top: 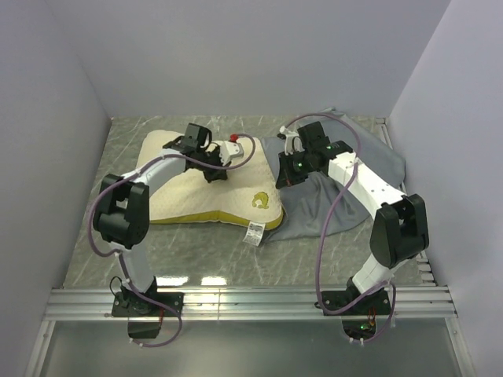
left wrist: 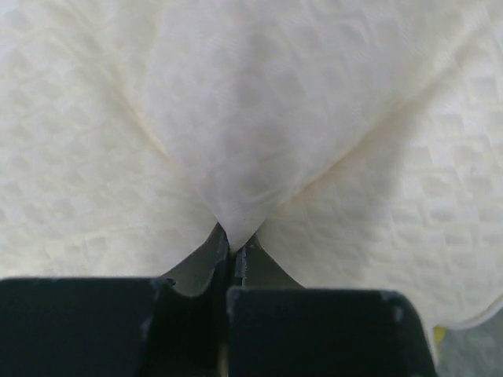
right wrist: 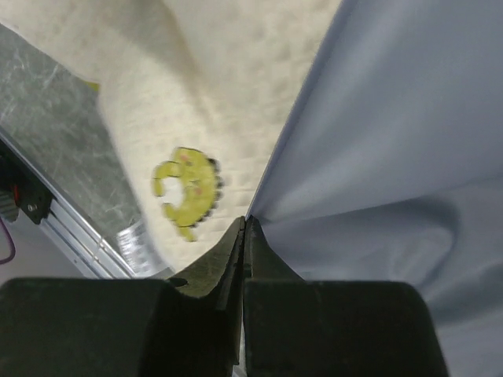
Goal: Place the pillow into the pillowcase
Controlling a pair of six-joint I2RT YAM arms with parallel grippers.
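A cream-white dotted pillow (top: 196, 192) lies flat on a grey-green marbled table (top: 126, 149), uncovered, with its yellow-green side band facing the arm bases. A small yellow-green logo (top: 262, 201) sits at the pillow's near corner on the right arm's side, and a white label tag (top: 255, 232) hangs off the pillow's edge just below that logo.

The blue-grey pillowcase (top: 369, 169) lies wrinkled against the same end of the pillow, spreading away from it toward the right wall. Its edge touches the pillow beside the logo.

The left gripper (top: 214, 174) is pressed down on top of the pillow, near its middle. Its fingers are clenched together, pinching a raised fold of the pillow's cover, which pulls up into a tent shape from the fingertips.

The right gripper (top: 284, 182) is at the pillow's logo end, just beside the logo. Its fingers are clenched on the pillowcase's edge, and the blue-grey cloth rises from them next to the pillow.
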